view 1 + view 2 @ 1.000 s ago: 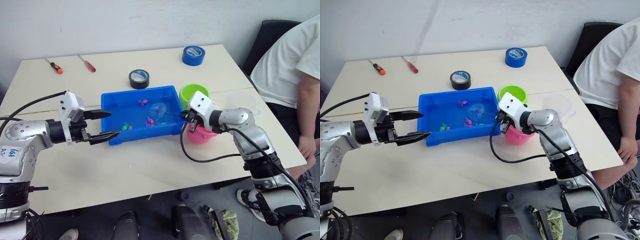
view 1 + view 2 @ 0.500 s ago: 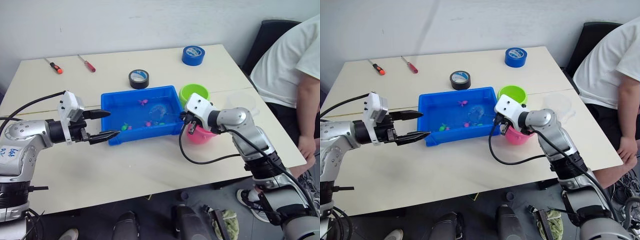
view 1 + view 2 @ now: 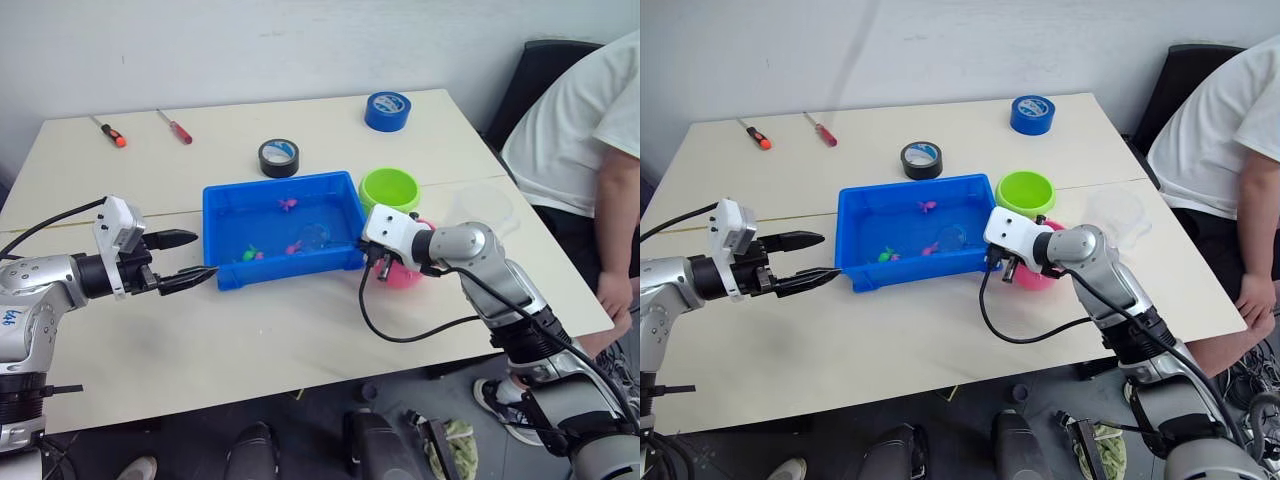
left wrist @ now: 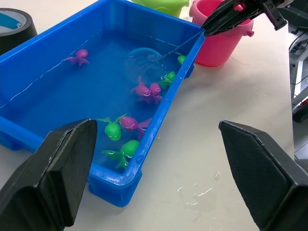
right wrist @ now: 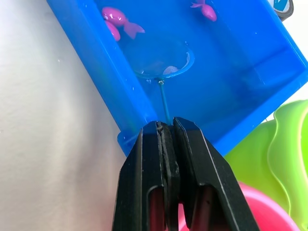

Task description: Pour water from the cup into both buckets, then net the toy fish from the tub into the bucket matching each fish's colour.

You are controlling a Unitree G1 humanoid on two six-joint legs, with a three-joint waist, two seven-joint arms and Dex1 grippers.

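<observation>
The net (image 5: 162, 60) — light-blue hoop, fine mesh — dips in the tub (image 3: 222, 205); right end effector (image 5: 166, 132) clamps its handle.

No legible text anywhere. Handwritten marks on the white label of the left arm (image 3: 14, 318) (too small to read). Black tape roll (image 3: 278, 157) and blue tape roll (image 3: 387, 110) on the counter (image 3: 300, 330) show pale inner print, not decipherable.

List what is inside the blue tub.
The tub holds water, the net dipped in by the right gripper, and several pink fish and green fish. An exact fish count is uncertain; glare and the net's mesh may hide some.
</observation>
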